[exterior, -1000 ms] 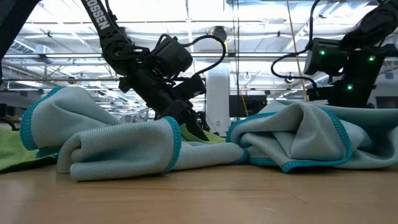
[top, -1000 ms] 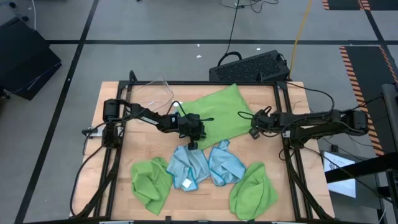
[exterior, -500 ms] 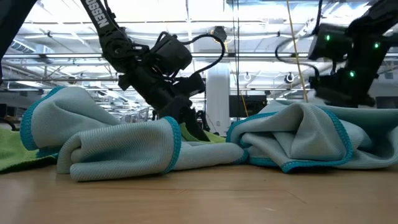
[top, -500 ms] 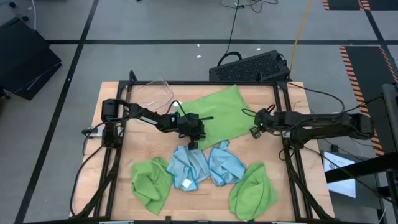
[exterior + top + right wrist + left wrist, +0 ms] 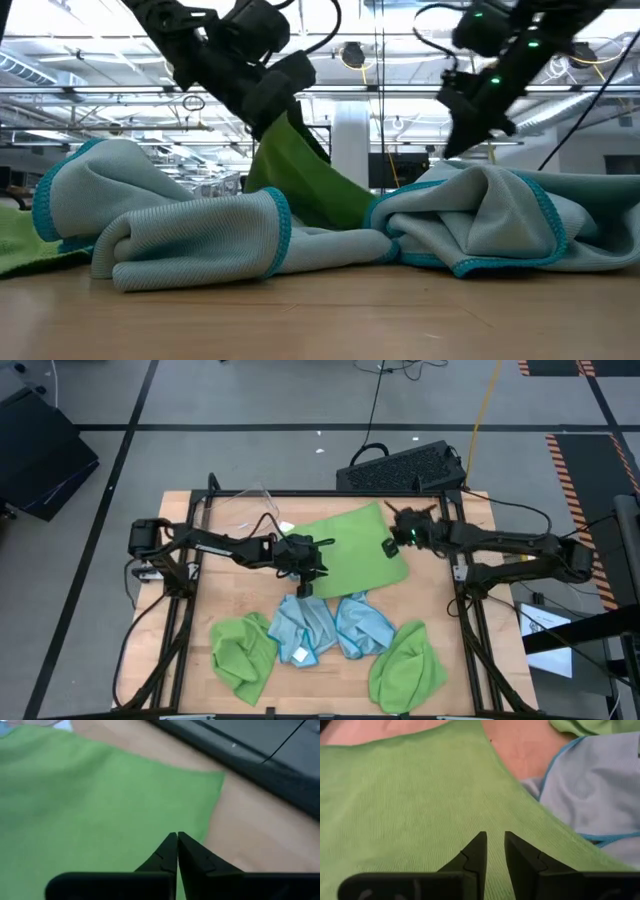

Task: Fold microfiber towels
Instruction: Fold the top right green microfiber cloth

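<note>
My left gripper is pinched on the near-left corner of the lime green towel, fingers drawn in with only a narrow slot between them, cloth running out ahead of the tips. In the low view that corner is hoisted off the wood. The towel's long axis runs diagonally, from my grip up toward the far right of the table. My right gripper sits at the towel's right edge, fingertips pressed fully together; they hold nothing, and the cloth lies below them. Just beside my left gripper, toward the front, two light blue towels lie crumpled, touching, flanked by two bunched green towels. A clear plastic bin stands behind, and a black case sits beyond the far edge.
</note>
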